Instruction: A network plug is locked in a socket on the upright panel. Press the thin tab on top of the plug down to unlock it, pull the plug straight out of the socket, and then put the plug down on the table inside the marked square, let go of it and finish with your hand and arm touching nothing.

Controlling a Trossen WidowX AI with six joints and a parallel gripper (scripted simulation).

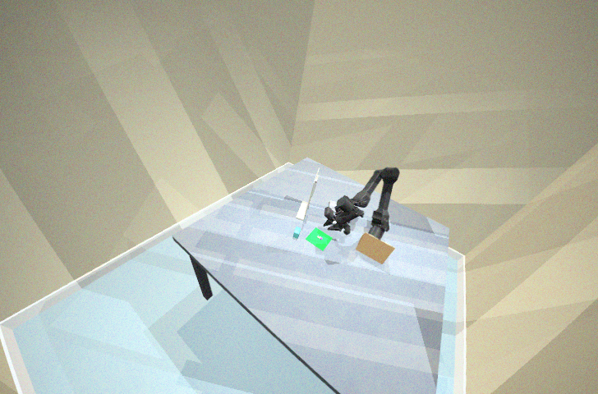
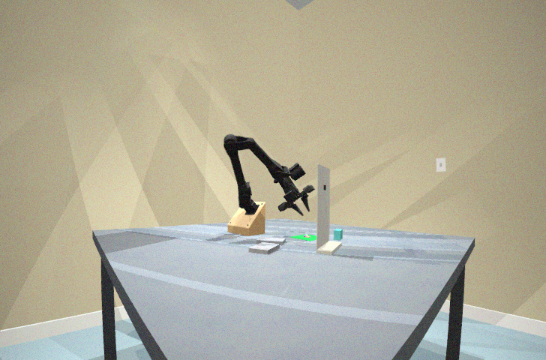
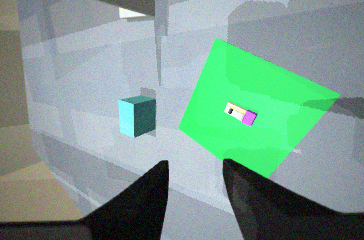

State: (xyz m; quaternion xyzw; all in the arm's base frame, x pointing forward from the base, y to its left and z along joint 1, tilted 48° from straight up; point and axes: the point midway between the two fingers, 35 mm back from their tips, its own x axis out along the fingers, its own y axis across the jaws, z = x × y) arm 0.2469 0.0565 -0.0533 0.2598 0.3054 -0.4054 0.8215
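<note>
The plug [image 1: 319, 237] [image 2: 307, 235] [image 3: 240, 113], pale with a purple end, lies on the table inside the green marked square [image 1: 323, 245] [image 2: 298, 237] [image 3: 210, 90]. Green shows all around it in the wrist view. My gripper [image 1: 326, 226] [image 2: 305, 212] [image 3: 195, 166] is open and empty, with bare space between its fingertips. It hangs above the square, clear of the plug and the table. The upright panel [image 1: 312, 190] [image 2: 322, 216] stands beside the gripper, with a gap between them. A small dark opening [image 2: 325, 187] shows high on the panel. The tab cannot be made out clearly.
A teal block [image 1: 296, 232] [image 2: 337, 234] [image 3: 137, 117] stands beyond the panel's line, near the square. The panel's pale foot [image 1: 301, 210] [image 2: 329, 247] rests on the table. Two low grey slabs [image 2: 264, 248] [image 2: 271, 240] lie near the arm's wooden base [image 1: 374, 248] [image 2: 248, 223].
</note>
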